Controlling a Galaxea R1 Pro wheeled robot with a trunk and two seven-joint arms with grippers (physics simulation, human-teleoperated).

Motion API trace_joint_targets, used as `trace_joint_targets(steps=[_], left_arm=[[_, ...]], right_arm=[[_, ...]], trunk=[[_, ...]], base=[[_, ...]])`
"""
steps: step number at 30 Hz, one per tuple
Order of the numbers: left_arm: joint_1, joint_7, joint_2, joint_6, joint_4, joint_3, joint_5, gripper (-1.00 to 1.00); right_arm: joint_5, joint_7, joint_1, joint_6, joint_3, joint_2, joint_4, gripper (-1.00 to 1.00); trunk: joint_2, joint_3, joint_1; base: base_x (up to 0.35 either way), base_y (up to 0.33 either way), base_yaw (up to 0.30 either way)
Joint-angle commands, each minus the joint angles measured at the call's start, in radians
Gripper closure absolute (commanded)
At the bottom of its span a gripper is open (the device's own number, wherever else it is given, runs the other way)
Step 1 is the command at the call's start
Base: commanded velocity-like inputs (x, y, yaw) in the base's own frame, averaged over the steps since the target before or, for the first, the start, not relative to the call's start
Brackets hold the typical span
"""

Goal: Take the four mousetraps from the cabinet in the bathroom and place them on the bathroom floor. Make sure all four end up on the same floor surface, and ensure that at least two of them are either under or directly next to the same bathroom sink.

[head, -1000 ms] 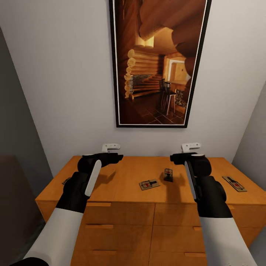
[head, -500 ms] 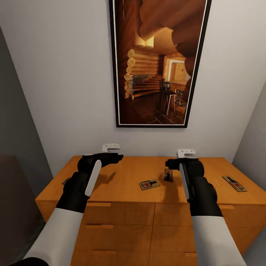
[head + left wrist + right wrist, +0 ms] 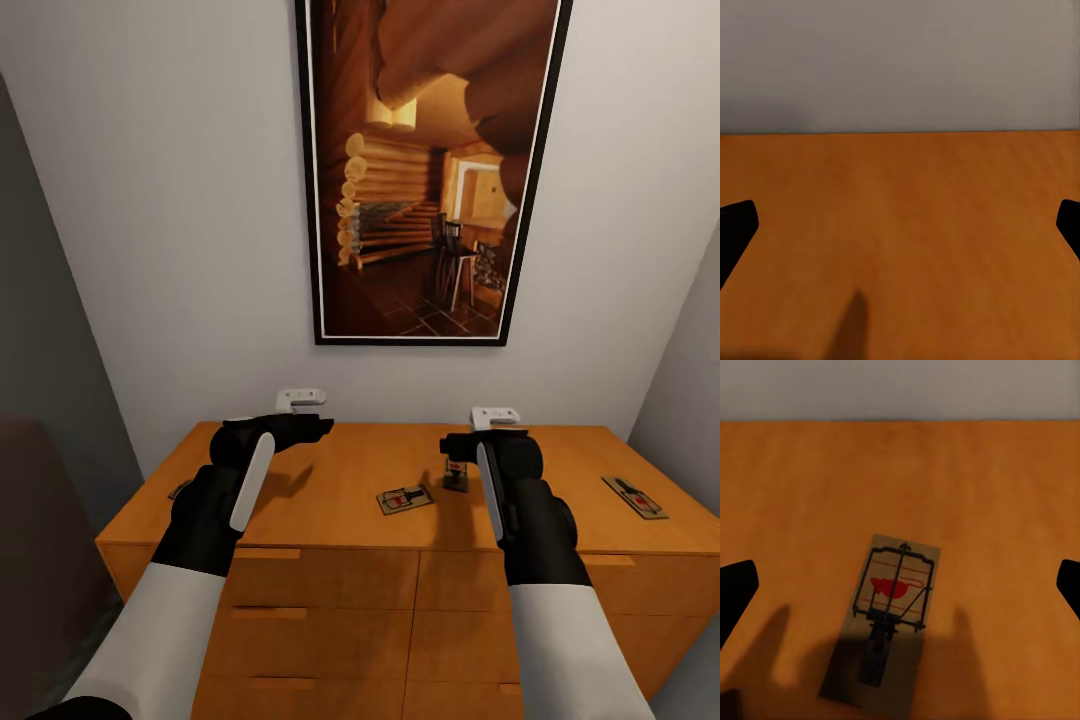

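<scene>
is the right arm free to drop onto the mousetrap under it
Probably yes: the right gripper hovers open above the mousetrap, which lies flat on the cabinet top between its fingertips, with nothing between them.

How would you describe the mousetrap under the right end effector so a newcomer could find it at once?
Below the tall framed picture stands the orange-brown cabinet. On its top, just right of centre, beneath the right end effector, lies the mousetrap. It sits nearer the wall than the flat one beside it.

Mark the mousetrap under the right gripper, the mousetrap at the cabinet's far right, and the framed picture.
mousetrap under the right gripper (image 3: 894, 600): right wrist view, on its red mark.
far-right mousetrap (image 3: 634, 497): head view, on its board.
framed picture (image 3: 430, 170): head view, on the log-cabin print.
</scene>
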Motion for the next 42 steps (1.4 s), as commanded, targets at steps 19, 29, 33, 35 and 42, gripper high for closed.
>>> trace_joint_targets(steps=[19, 29, 33, 35, 42], left_arm=[[-0.001, 0.007, 0.000, 0.004, 0.000, 0.000, 0.009, -1.00], [-0.001, 0.006, 0.000, 0.004, 0.000, 0.000, 0.009, -1.00], [-0.001, 0.006, 0.000, 0.004, 0.000, 0.000, 0.009, -1.00], [-0.001, 0.006, 0.000, 0.004, 0.000, 0.000, 0.009, -1.00], [-0.001, 0.006, 0.000, 0.004, 0.000, 0.000, 0.010, -1.00]], right_arm=[[0.000, -0.001, -0.001, 0.004, -0.001, 0.001, 0.032, -1.00], [0.000, 0.000, -0.001, 0.004, -0.001, 0.001, 0.034, -1.00], [0.000, 0.002, -0.001, 0.004, -0.001, 0.001, 0.034, -1.00], [0.000, 0.003, -0.001, 0.004, -0.001, 0.001, 0.034, -1.00], [0.000, 0.007, -0.001, 0.004, -0.001, 0.001, 0.033, -1.00]], trunk=[[-0.001, -0.001, 0.000], [-0.001, -0.001, 0.000], [-0.001, -0.001, 0.000], [-0.001, -0.001, 0.000], [-0.001, -0.001, 0.000]], base=[[0.000, 0.071, 0.000], [0.000, 0.023, 0.000], [0.000, 0.005, 0.000], [0.000, 0.002, 0.000], [0.000, 0.001, 0.000]])
